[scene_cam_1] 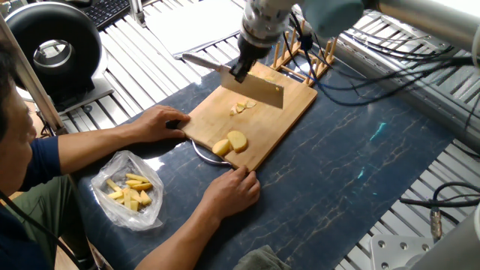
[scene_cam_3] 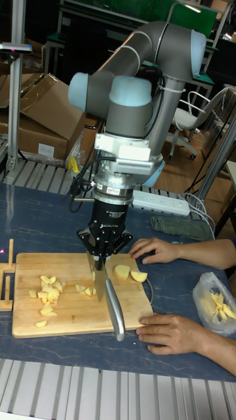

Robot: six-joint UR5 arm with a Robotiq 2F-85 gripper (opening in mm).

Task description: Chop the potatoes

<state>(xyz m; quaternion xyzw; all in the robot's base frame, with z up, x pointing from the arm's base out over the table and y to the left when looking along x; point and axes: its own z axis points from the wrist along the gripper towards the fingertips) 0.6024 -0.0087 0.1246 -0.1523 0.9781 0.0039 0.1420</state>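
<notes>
A robot arm is working at a dark blue worktop [scene_cam_1: 352, 172] where a wooden cutting board [scene_cam_1: 296, 101] is lying. The robot's hand [scene_cam_3: 103, 257] is clamping a cleaver [scene_cam_1: 259, 88] by the top of its blade, fingers closed tight on it, with the handle sticking out to one side. In the fixed view the blade is hanging in the air above the board, not touching the wood.

The potatoes are sitting in three groups on the board. Two large rounded chunks [scene_cam_1: 231, 142] are lying uncut at the near end, close to a person's hands. A few small pieces [scene_cam_1: 241, 107] are resting just beneath the blade. A scatter of small cut bits [scene_cam_3: 46, 289] is lying at the far end, visible in the tall fixed view.

The person's one hand [scene_cam_1: 157, 122] is pressing on the board's edge and the other hand [scene_cam_1: 231, 193] is steadying its near corner. A clear plastic bag [scene_cam_1: 129, 191] of yellow pieces is sitting apart on the worktop.

The chopping appears to be midway, between strokes. The next move likely calls for lining the blade over an uncut piece, probably the large chunks, and pressing straight down while keeping clear of the person's fingers.
</notes>
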